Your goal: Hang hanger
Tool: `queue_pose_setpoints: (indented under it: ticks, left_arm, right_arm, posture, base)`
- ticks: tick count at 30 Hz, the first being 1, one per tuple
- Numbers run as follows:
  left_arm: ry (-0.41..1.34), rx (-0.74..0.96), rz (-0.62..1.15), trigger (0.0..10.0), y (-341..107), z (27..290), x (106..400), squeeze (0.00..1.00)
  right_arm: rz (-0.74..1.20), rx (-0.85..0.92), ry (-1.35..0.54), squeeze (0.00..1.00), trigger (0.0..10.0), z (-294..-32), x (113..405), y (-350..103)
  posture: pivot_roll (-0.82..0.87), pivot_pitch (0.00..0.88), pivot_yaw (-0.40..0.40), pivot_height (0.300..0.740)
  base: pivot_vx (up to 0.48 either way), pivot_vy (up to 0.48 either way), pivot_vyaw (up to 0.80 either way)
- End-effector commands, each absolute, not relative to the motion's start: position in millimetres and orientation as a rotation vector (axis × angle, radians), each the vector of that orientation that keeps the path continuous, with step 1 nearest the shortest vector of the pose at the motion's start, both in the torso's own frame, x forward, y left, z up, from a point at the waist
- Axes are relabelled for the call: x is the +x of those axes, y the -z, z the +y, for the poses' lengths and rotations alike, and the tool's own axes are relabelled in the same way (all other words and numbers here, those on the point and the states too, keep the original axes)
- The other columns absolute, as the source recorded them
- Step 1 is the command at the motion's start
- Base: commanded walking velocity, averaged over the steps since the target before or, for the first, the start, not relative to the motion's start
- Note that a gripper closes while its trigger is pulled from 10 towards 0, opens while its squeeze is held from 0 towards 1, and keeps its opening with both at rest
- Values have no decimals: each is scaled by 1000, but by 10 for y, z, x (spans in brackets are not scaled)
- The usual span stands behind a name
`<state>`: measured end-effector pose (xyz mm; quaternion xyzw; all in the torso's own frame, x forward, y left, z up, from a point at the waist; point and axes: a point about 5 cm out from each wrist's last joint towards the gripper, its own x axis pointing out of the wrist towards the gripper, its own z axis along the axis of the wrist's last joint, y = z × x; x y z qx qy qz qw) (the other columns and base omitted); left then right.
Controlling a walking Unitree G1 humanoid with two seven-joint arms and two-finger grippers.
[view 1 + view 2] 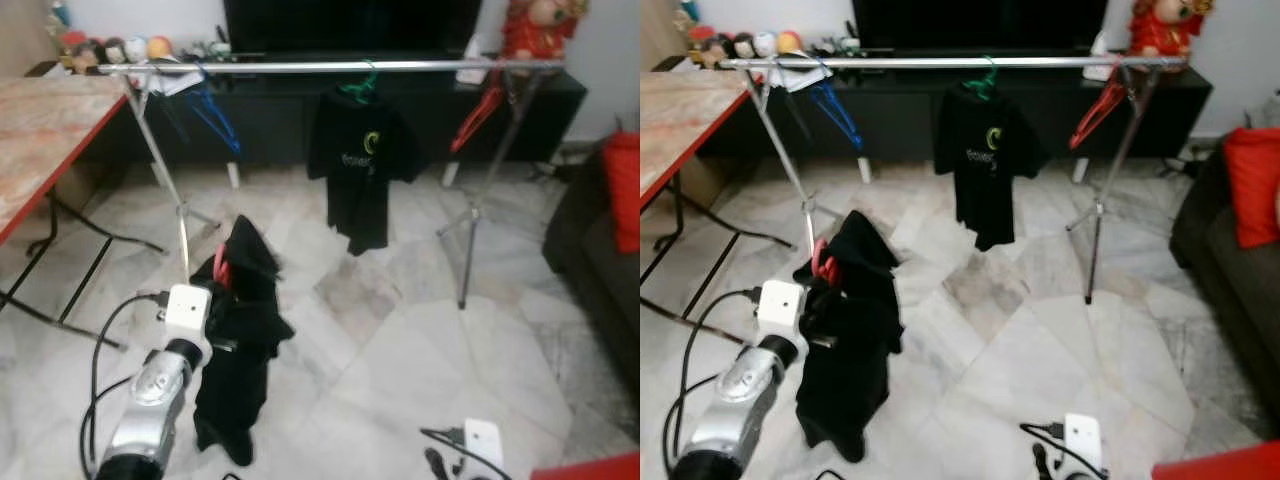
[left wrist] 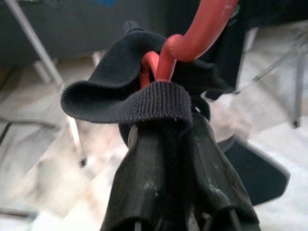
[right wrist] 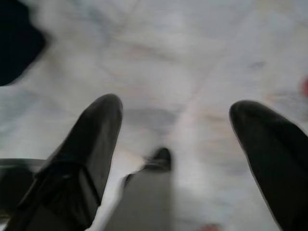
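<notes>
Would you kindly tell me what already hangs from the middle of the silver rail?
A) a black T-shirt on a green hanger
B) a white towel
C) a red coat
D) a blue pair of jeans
A: a black T-shirt hangs from a green hanger hooked over the silver rail.

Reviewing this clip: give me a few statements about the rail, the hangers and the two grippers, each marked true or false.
1. The left gripper is shut on a red hanger carrying a black garment. True.
2. That garment already hangs on the rail. False: it is held low, in front of the rail and well below it.
3. A black shirt hangs on a green hanger near the middle of the rail. True.
4. The right gripper holds a hanger. False: its fingers are spread apart over bare floor.
5. A blue hanger hangs near the rail's left end. True.
</notes>
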<state>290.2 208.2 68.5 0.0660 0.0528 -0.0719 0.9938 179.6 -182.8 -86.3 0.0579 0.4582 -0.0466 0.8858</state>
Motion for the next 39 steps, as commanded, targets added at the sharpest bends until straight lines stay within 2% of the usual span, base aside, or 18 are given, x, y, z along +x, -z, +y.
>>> queue_pose_setpoints:
  ticks: [1,21,32,39]
  left_arm:
    - [161,125,60,10000,-786,2018,2948,0]
    - [166,130,80,10000,-771,2001,2964,0]
    - [124,152,96,10000,-760,2172,2929,0]
    - [117,154,98,10000,-745,2164,2929,0]
  right_arm:
    - [977,109,125,0,10000,-1926,1712,890]
    - [981,102,120,0,10000,-1922,1716,890]
    - [986,107,108,0,10000,-1902,1707,896]
    - [988,111,114,0,10000,-1916,1700,898]
  posture:
    - [-41,72,31,740]
    - [-42,74,30,740]
    - [-37,61,24,740]
    - [-38,42,17,740]
  base:
    - [349,0,0]
    - [346,0,0]
    - [345,0,0]
    - [305,0,0]
